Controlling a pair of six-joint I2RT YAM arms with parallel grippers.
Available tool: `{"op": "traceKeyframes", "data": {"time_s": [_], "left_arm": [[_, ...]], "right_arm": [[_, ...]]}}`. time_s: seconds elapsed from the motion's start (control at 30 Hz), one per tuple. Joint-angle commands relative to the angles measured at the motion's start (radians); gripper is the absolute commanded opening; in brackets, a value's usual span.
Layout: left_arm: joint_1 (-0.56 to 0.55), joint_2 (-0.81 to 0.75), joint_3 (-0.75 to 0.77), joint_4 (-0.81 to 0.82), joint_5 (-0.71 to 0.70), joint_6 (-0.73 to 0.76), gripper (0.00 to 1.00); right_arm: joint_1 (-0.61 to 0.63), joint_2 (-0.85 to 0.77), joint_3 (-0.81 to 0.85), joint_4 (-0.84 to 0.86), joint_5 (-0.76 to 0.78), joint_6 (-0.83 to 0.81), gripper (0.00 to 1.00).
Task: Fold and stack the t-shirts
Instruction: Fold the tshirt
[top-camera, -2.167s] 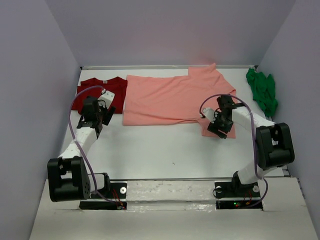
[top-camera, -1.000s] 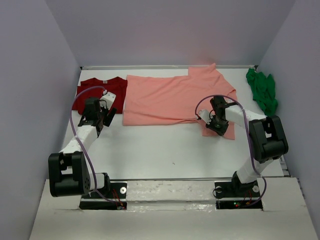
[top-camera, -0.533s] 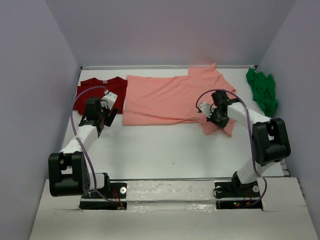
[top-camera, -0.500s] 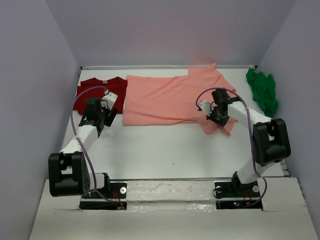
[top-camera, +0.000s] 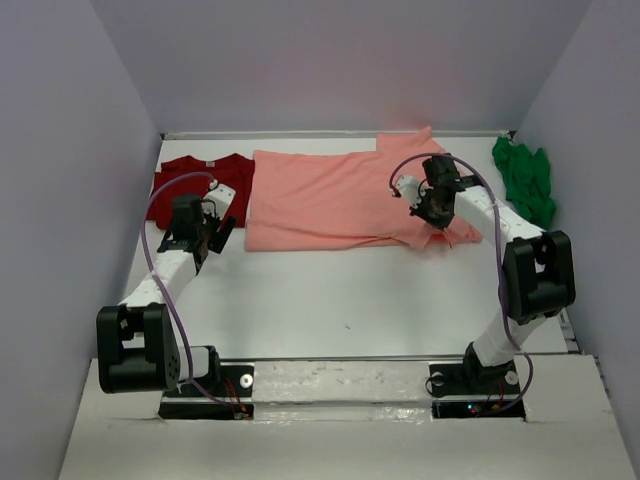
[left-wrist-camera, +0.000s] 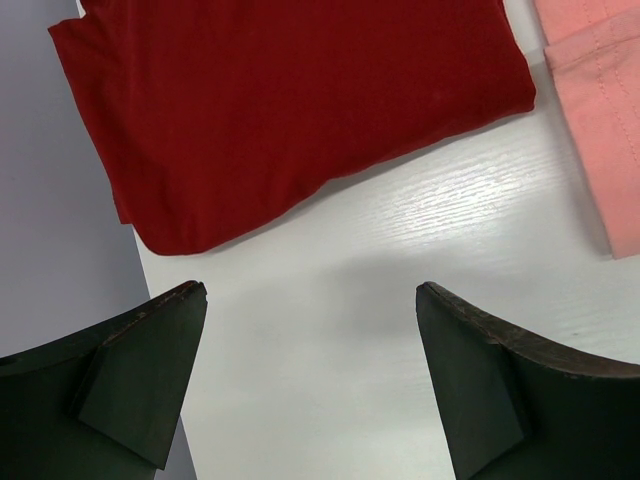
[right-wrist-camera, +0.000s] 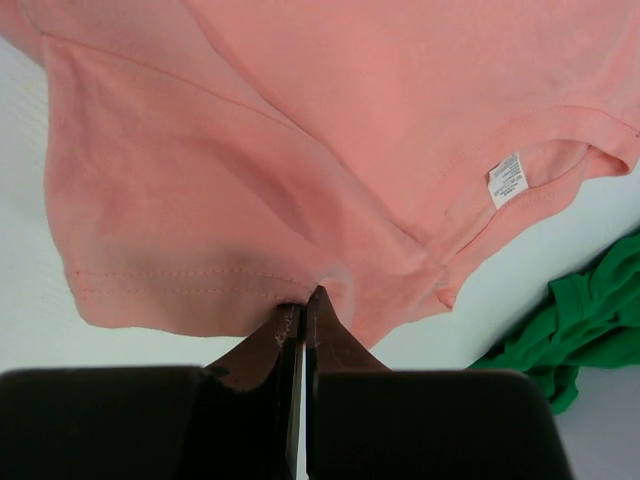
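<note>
The pink shirt (top-camera: 330, 200) is soft, light cloth that drapes and puckers wherever it is pulled. To my eye it wants holding by a stitched hem or a corner, not by the middle of a panel. The right fingers (right-wrist-camera: 303, 308) are clamped tight on just such a spot, the hem of a sleeve flap, and the cloth gathers into small creases at the pinch. From those fingers the shirt spreads ahead and to the left across the table (top-camera: 340, 300). Its neck, with a white label, lies ahead to their right. The green shirt (right-wrist-camera: 575, 320) lies crumpled further to their right, apart from the pink one.

The left fingers (top-camera: 207, 232) are spread as wide as they go and grip nothing, with bare table between them. The red shirt (left-wrist-camera: 290, 100) lies just ahead of them, folded flat by the look of it, and the pink shirt's edge lies to their right. I'd guess a single pinch will carry the sleeve over while the rest sags and drags.
</note>
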Motion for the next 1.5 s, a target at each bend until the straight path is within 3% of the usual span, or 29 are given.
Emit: {"op": "traceKeyframes", "data": {"time_s": [0.0,0.5,1.3,1.33,1.37,1.4,1.47], "left_arm": [[-0.014,0.007,0.054,0.008,0.011,0.000,0.99],[-0.058,0.033,0.057,0.016,-0.024,0.015,0.99],[-0.089,0.067,0.049,0.021,-0.078,0.041,0.99],[-0.088,0.068,0.049,0.021,-0.078,0.041,0.99],[-0.089,0.068,0.046,0.021,-0.078,0.039,0.99],[-0.089,0.068,0.046,0.021,-0.078,0.041,0.99],[-0.091,0.065,0.042,0.019,-0.078,0.039,0.99]], "right_arm": [[0.009,0.029,0.060,0.034,0.025,0.009,0.00],[0.009,0.211,0.250,0.140,0.102,0.006,0.00],[-0.009,0.450,0.482,0.167,0.137,-0.036,0.00],[-0.009,0.457,0.486,0.167,0.146,-0.039,0.01],[-0.009,0.466,0.497,0.169,0.152,-0.040,0.10],[-0.009,0.481,0.503,0.172,0.155,-0.045,0.28],[-0.009,0.495,0.518,0.183,0.167,-0.048,0.39]]}}
